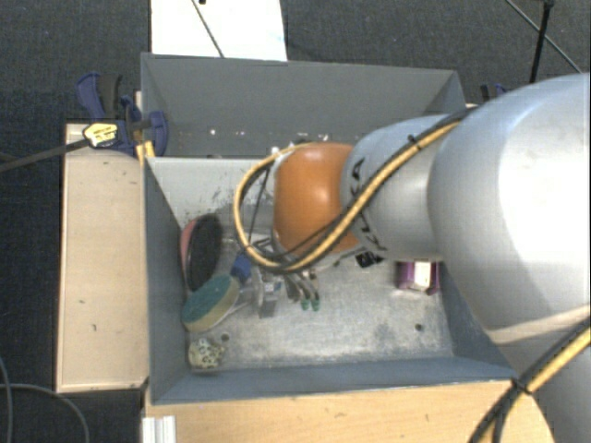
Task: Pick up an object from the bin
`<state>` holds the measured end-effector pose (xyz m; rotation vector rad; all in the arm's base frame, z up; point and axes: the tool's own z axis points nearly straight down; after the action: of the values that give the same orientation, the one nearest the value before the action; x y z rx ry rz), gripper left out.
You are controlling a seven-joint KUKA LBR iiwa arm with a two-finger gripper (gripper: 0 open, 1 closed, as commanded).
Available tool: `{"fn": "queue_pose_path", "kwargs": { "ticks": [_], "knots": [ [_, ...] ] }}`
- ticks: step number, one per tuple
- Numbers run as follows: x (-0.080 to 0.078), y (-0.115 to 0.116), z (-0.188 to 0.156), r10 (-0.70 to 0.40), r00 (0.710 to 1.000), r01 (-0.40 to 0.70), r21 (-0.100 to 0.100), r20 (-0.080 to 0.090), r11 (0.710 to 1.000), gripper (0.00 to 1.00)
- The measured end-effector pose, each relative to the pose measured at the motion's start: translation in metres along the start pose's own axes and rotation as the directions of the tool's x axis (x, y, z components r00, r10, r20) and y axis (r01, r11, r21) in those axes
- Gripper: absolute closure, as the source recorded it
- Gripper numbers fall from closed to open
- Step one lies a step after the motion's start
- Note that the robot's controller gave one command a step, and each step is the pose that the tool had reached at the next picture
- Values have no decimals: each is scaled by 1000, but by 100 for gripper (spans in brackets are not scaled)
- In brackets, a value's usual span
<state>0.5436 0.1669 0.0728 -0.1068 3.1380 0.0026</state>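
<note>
Teal disc (209, 303) lies near the bin's (305, 109) left wall, just beside the end effector (268, 295), which hangs low inside; whether it is released or clenched cannot be told. A clean pick probably calls for centring over the disc, clear of the dark oval (203, 247) behind and the speckled ball (205, 353) in front.

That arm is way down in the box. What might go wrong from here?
1. The gripper is right beside the teal disc and the dark oval, which crowd against the left wall. It may shove them into the wall rather than grip one cleanly.
2. The orange cover hides part of the bin floor from the camera, so a poor grab there might go unnoticed.
</note>
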Motion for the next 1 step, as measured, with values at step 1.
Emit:
{"fn": "queue_pose_path", "kwargs": {
  "ticks": [1],
  "knots": [
    [2, 0, 1, 0, 1000, 0, 0, -4, 1000, 0]
  ]
}}
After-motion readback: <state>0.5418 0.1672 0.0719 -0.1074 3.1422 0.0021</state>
